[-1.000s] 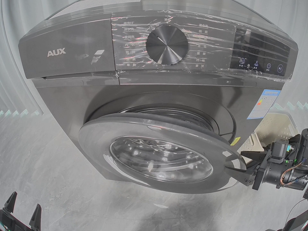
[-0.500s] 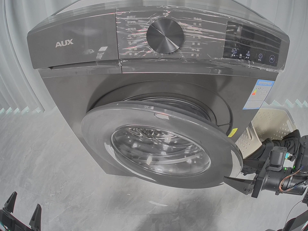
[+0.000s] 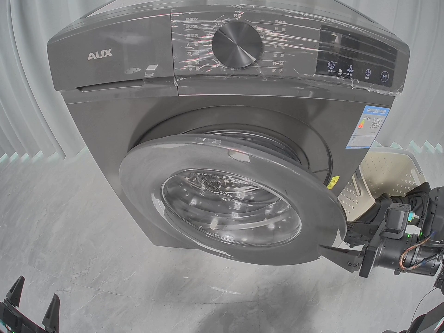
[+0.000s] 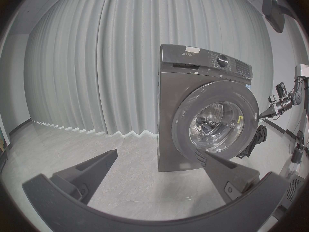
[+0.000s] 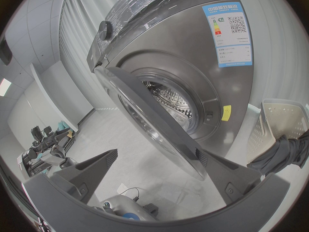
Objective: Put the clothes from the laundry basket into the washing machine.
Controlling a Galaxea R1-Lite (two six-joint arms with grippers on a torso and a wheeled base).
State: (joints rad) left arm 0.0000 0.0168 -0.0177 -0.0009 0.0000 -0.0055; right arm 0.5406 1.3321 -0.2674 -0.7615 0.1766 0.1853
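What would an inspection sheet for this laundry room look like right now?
Surface: pale marbled floor, nothing spilled.
Job's things: washing machine with its door swung partly open; cream laundry basket beside it on the robot's right; dark garment draped over the basket's rim.
Clutter: a heap of equipment far across the room.
Grippers: right claw open, straddling the door's edge; left claw open and empty, low over the floor.
Cables: thin wire looped at the right wrist; a lead on the floor.
Surroundings: pleated curtains behind the machine.
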